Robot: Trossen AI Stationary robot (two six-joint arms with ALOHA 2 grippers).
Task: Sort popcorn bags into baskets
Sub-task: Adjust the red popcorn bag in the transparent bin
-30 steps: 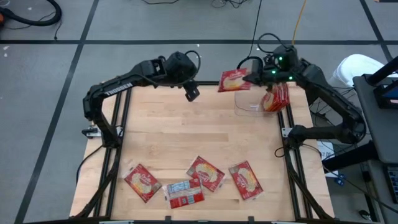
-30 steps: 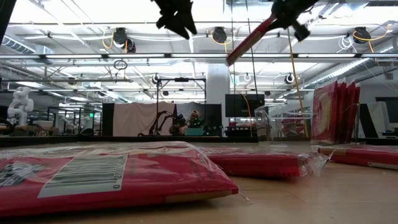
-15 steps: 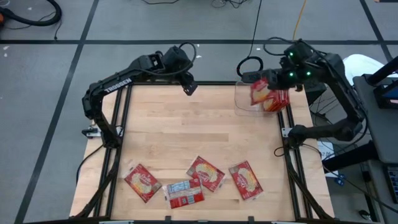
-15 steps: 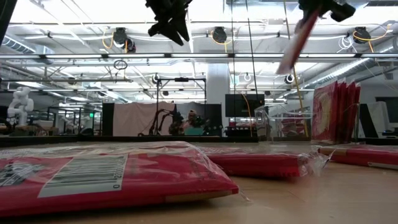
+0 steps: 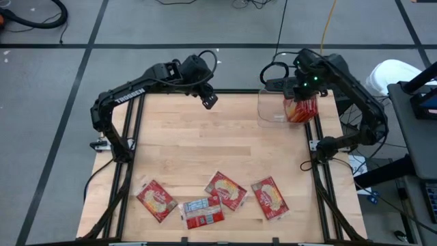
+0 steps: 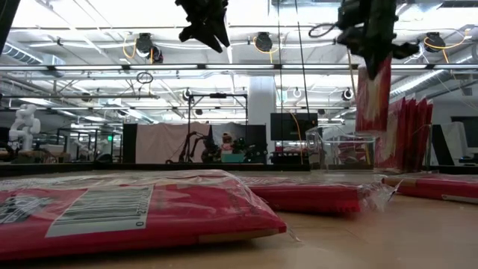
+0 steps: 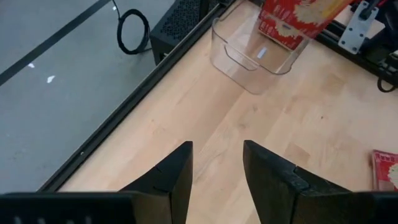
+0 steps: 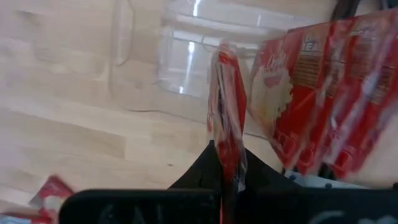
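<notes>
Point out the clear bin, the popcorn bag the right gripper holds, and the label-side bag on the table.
clear bin (image 7: 231,59), left wrist view, its front wall.
held popcorn bag (image 6: 373,93), low view, middle of the hanging packet.
label-side bag (image 5: 203,212), high view, its white panel.

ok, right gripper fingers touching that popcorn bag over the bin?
Touching. Right wrist view: the right gripper is shut on the popcorn bag, hanging edge-on above the clear bin.

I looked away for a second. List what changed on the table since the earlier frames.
The right gripper carried its popcorn bag from beside the clear bin to above it, turning it from flat to upright next to the packets already standing there. The left gripper narrowed its jaws, empty. The four bags at the near edge stayed put.
</notes>
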